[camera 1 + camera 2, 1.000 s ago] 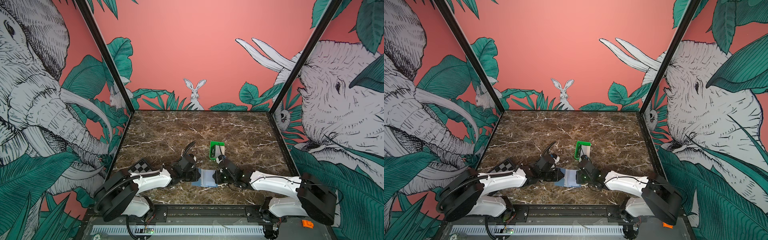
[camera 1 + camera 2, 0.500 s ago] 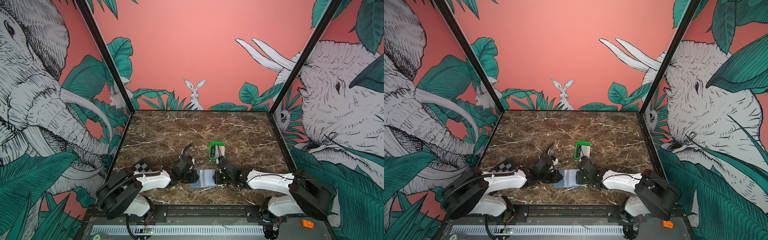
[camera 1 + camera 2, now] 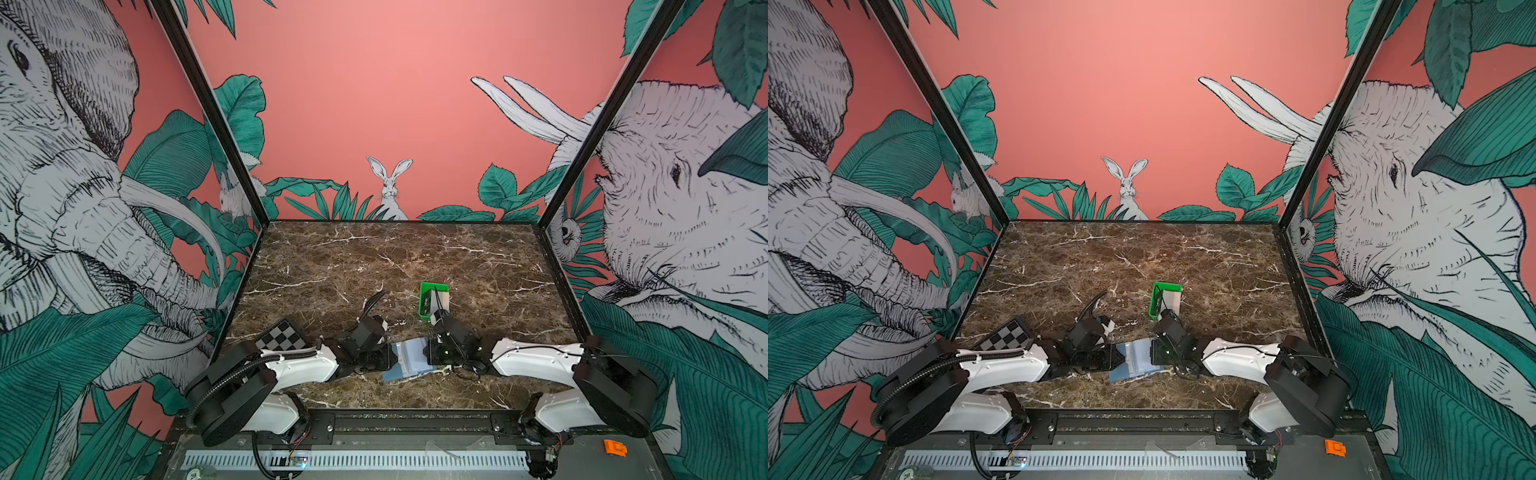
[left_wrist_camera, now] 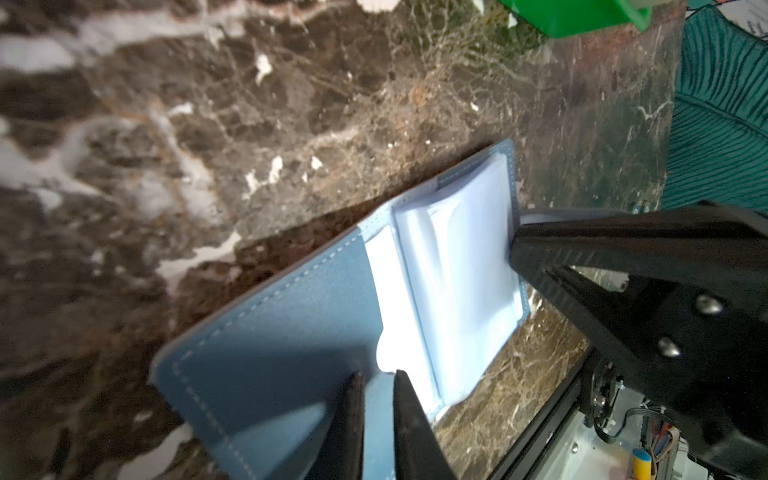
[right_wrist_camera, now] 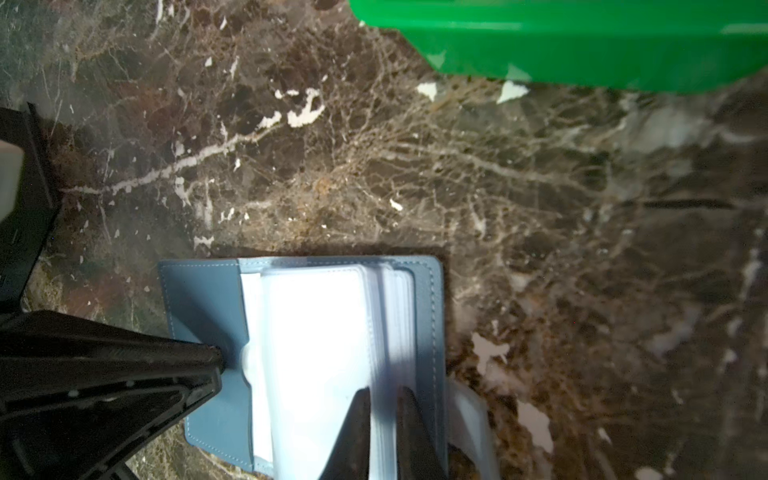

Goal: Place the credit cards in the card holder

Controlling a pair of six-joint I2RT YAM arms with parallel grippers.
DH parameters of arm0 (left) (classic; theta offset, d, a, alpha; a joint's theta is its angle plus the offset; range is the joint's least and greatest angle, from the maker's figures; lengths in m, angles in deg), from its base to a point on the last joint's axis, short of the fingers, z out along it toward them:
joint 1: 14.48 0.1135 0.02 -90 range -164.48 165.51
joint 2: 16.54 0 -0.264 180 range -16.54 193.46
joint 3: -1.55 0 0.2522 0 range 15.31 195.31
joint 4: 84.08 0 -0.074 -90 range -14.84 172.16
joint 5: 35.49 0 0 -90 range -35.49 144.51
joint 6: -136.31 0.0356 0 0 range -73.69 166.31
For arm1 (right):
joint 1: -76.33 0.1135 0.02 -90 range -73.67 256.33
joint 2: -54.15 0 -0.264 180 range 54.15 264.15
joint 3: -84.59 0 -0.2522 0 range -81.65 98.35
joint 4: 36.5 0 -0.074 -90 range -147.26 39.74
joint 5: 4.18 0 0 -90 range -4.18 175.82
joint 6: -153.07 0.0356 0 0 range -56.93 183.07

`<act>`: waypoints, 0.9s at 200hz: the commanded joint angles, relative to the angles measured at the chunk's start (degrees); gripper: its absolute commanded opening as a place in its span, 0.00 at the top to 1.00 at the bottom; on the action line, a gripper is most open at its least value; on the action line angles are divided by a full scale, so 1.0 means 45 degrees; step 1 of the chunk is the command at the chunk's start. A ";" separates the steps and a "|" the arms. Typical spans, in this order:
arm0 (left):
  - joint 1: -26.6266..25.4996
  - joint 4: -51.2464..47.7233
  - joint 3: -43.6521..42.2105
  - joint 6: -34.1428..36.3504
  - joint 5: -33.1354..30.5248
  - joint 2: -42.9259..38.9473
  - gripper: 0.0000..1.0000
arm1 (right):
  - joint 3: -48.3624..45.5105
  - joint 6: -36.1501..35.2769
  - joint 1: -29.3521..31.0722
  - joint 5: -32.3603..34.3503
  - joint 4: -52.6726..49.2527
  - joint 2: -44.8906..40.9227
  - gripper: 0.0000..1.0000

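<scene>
The slate-blue card holder (image 3: pixel 409 359) (image 3: pixel 1136 359) lies open on the marble near the front edge, with both arms low on either side of it. My left gripper (image 4: pixel 378 376) (image 3: pixel 388 358) is slightly open over its blue cover flap (image 4: pixel 282 332). My right gripper (image 5: pixel 384 392) (image 3: pixel 428 356) is slightly open over the stack of clear plastic pockets (image 5: pixel 316 332) on the holder's other half. The credit cards (image 3: pixel 441 300) (image 3: pixel 1172 300) stand on edge in the green tray behind the right gripper: one beige, one dark.
The green tray (image 3: pixel 424 316) (image 5: pixel 582 45) stands just behind the holder, close to the right wrist. A checkerboard plate (image 3: pixel 282 336) lies at the front left by the left arm. The side walls and the black front rail (image 3: pixel 415 415) close in the space.
Both grippers stay slightly open, low over the open card holder, nearly unmoved. The right arm's elbow has drawn slightly inward.
</scene>
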 commanded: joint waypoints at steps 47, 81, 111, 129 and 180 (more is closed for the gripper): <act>-0.0044 -0.1558 0.1484 0.1276 -0.0219 0.0375 0.83 | 0.0317 -0.0543 -0.0065 -0.0180 -0.0186 -0.0688 0.84; -0.0043 -0.1658 0.1420 0.1158 -0.0121 0.0727 0.83 | 0.0623 -0.0312 -0.0064 -0.0192 -0.0884 -0.0043 0.84; -0.0043 -0.1908 0.1212 0.0889 -0.0034 0.0436 0.83 | -0.0127 0.0219 0.0005 -0.0093 -0.0538 -0.0178 0.83; -0.0046 -0.1965 0.1091 0.0708 0.0080 0.0122 0.83 | -0.0472 0.0407 0.0100 0.0089 -0.0579 -0.0385 0.83; -0.0043 -0.2072 0.0865 0.0737 0.0073 0.0170 0.82 | -0.0810 0.0924 0.0745 0.0707 -0.1428 -0.0896 0.83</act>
